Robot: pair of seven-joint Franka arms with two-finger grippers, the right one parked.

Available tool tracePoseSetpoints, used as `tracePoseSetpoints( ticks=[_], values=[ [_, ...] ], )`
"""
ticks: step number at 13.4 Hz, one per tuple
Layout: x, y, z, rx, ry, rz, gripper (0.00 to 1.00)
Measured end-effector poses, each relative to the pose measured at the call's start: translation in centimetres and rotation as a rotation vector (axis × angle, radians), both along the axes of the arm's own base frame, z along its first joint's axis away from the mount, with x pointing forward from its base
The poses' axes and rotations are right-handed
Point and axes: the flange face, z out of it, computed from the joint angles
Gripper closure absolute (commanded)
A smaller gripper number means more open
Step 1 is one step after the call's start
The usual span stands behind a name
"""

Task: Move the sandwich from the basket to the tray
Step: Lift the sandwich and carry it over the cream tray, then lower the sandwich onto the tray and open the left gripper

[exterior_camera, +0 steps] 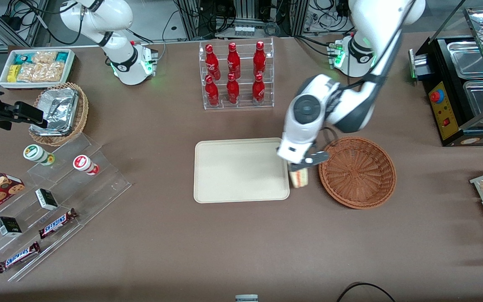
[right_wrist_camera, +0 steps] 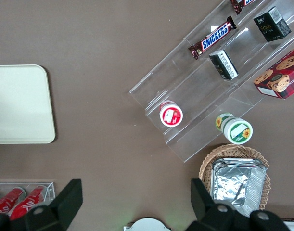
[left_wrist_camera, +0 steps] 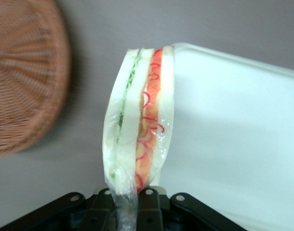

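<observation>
From the front, the jaws [exterior_camera: 299, 167] of the working arm hang just right of the middle of the frame, in the gap between the tray [exterior_camera: 241, 197] and the basket [exterior_camera: 357, 172]. They pinch the top of the sandwich [exterior_camera: 299, 178], which hangs just beside the tray's rim. The basket has nothing in it and sits on the brown bench [exterior_camera: 224, 251]. Six red bottles [exterior_camera: 233, 75] stand in a clear rack [exterior_camera: 238, 74] in the upper middle. In the upper left is a white box of snack packets [exterior_camera: 36, 67], with a lighter wicker basket of foil packets [exterior_camera: 59, 113] just below it. Candy bars [exterior_camera: 57, 223] lie on clear steps [exterior_camera: 48, 209] in the lower left.

From the working arm's wrist, the jaws [left_wrist_camera: 130, 204] squeeze the wrapped sandwich [left_wrist_camera: 139, 115] by one end. Its green and red stripes show. The tray [left_wrist_camera: 233, 134] lies on one side of it and the basket [left_wrist_camera: 26, 77] on the other.

From the parked arm's wrist, a corner of the tray [right_wrist_camera: 21, 103] shows at the left edge. The clear steps [right_wrist_camera: 204, 96] with candy bars [right_wrist_camera: 213, 37] fill the upper right.
</observation>
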Motion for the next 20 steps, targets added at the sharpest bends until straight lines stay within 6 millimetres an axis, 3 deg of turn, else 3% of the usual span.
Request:
tracePoseSetpoints(
  ticks=[6, 8, 15, 20],
  values=[
    [-1.1, -10.7, -4.3, -0.059, 0.013, -0.093, 1.00],
    [-1.5, -13.0, -5.5, -0.071, 0.015, -0.095, 1.00],
    [-0.8, -15.4, -6.3, -0.037, 0.090, -0.007, 1.00],
    [-0.5, -15.6, -6.7, -0.019, 0.079, -0.013, 1.00]
  ],
)
